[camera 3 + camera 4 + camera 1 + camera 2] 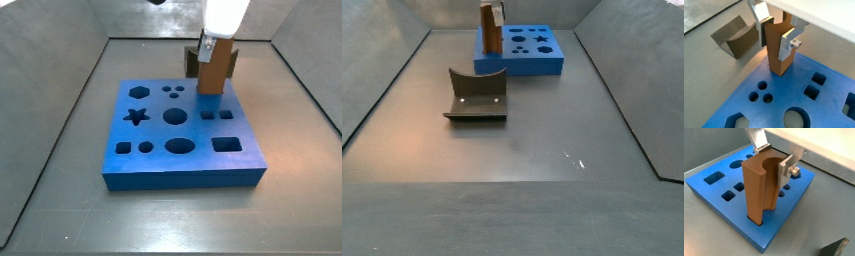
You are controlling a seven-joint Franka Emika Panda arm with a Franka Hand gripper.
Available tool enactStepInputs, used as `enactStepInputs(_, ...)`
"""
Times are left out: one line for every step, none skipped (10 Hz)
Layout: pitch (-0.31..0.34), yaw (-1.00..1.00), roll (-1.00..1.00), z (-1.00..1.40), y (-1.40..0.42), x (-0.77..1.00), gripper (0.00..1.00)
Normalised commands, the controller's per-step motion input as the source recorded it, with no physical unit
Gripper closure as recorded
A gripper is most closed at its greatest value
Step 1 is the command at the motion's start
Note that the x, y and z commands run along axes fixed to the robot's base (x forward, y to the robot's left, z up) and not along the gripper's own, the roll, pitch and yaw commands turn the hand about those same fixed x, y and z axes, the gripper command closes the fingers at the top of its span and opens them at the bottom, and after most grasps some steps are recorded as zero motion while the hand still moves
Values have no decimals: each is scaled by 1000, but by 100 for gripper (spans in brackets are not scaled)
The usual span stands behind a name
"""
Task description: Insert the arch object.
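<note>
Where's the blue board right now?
In a side view the board lies at the floor's far end, beyond the fixture; the end effector grips a brown bar standing in it.

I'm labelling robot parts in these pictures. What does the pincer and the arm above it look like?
The pincer near the blue board's edge has two flat silver metal fingers; one carries a shiny silver screw or bolt on its side. A wrist view shows a dark pad behind a finger plate. Above them sits a smooth white housing. No cables or markings are visible.

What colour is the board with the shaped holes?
Blue; the board shows best in a side view, gripper above its far edge.
</note>
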Motion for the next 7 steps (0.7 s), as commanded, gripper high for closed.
enactStepInputs(-19, 0, 16, -271, 51, -89, 100)
enactStepInputs(-11, 43, 24, -257, 123, -57, 100)
enactStepInputs(0, 0, 63, -223, 174, 0, 100)
enactStepInputs(0, 0, 77, -220, 194, -11, 100)
enactStepInputs(0, -29, 76, -206, 231, -77, 100)
enactStepInputs(0, -77, 19, -120, 117, -109, 100)
enactStepInputs(-39, 0, -1, 0, 0, -9, 100)
